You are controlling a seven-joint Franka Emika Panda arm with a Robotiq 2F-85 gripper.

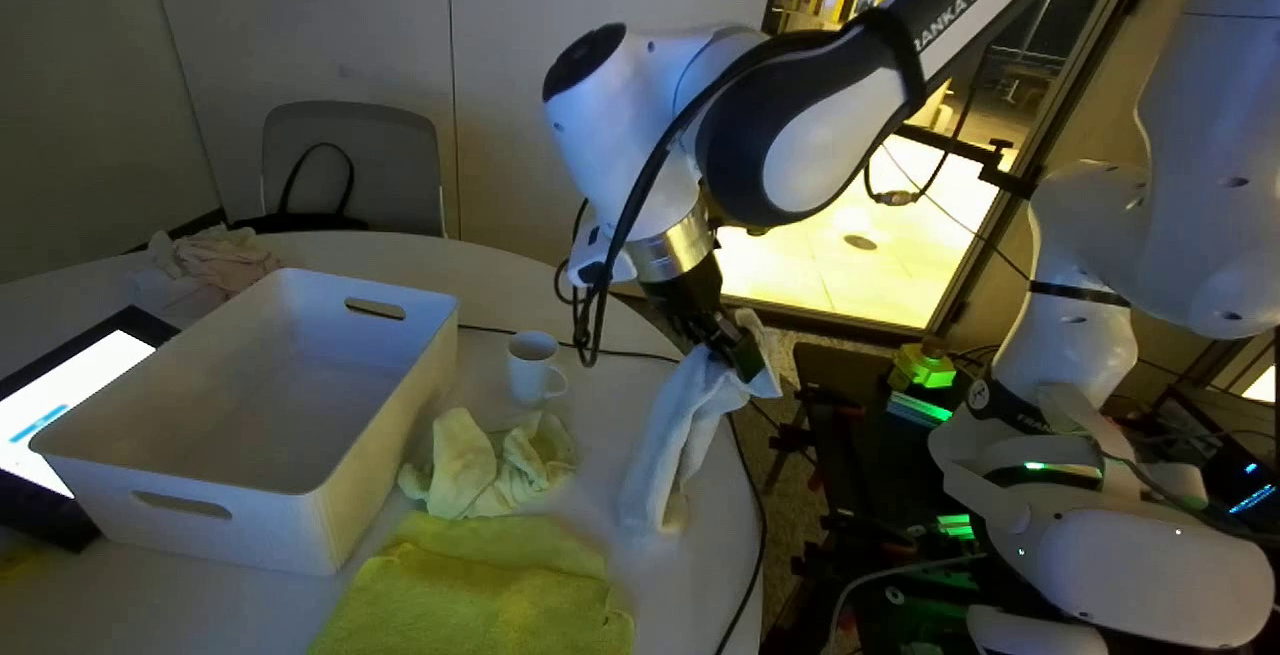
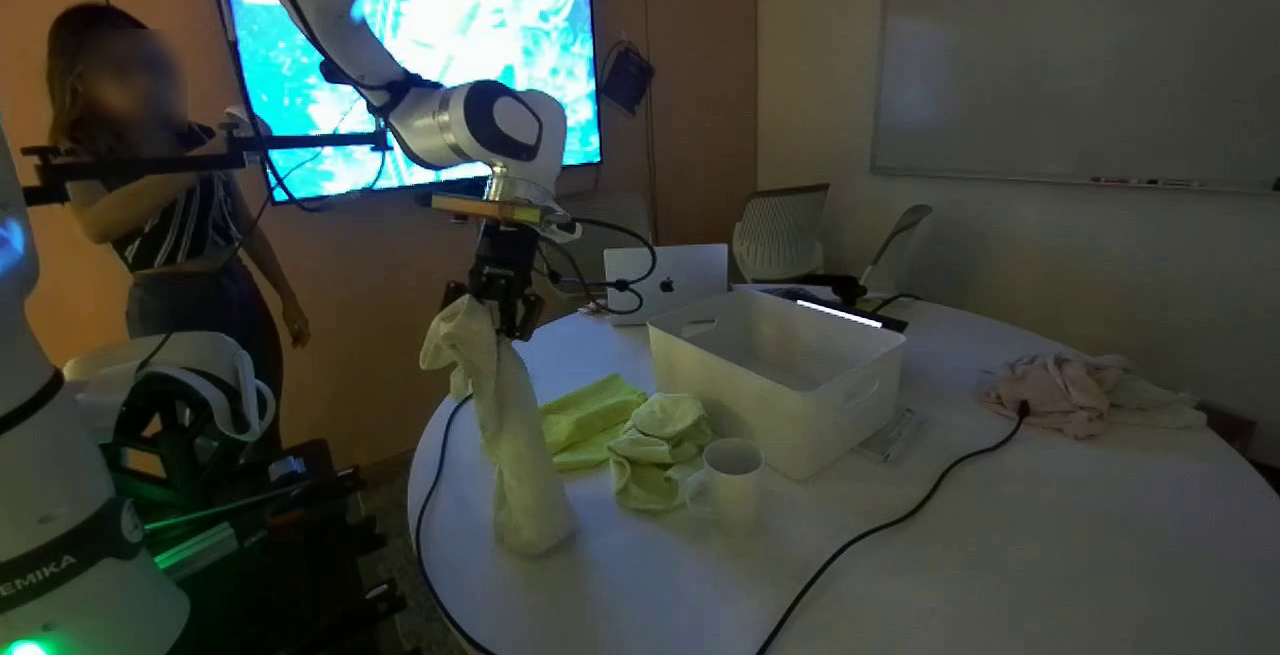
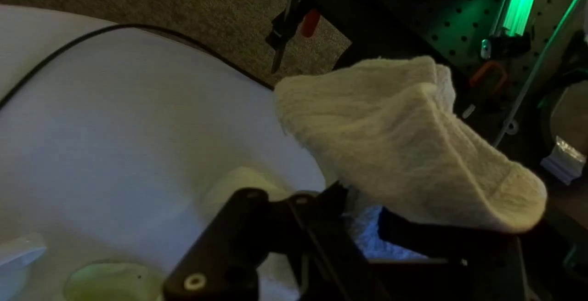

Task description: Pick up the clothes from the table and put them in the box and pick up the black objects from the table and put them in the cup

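Pale cloth (image 2: 522, 470) hangs from the claw (image 2: 492, 310), whose jaws are closed on its upper part; its lower end touches the table (image 2: 950, 585). Crumpled yellow-green cloth (image 1: 465, 465) and upright white cup (image 2: 735, 485) sit on the table between the held piece and the white box (image 2: 745, 390). Brighter green cloth (image 1: 490, 590) lies flat, just beside the crumpled one. Also listed: lit tablet (image 1: 85, 385) beside the box; silver laptop (image 2: 690, 275) behind it in an exterior view; pink fabric (image 2: 1055, 395) near the table's edge; black cable (image 3: 131, 26) along the rim, wrist view.
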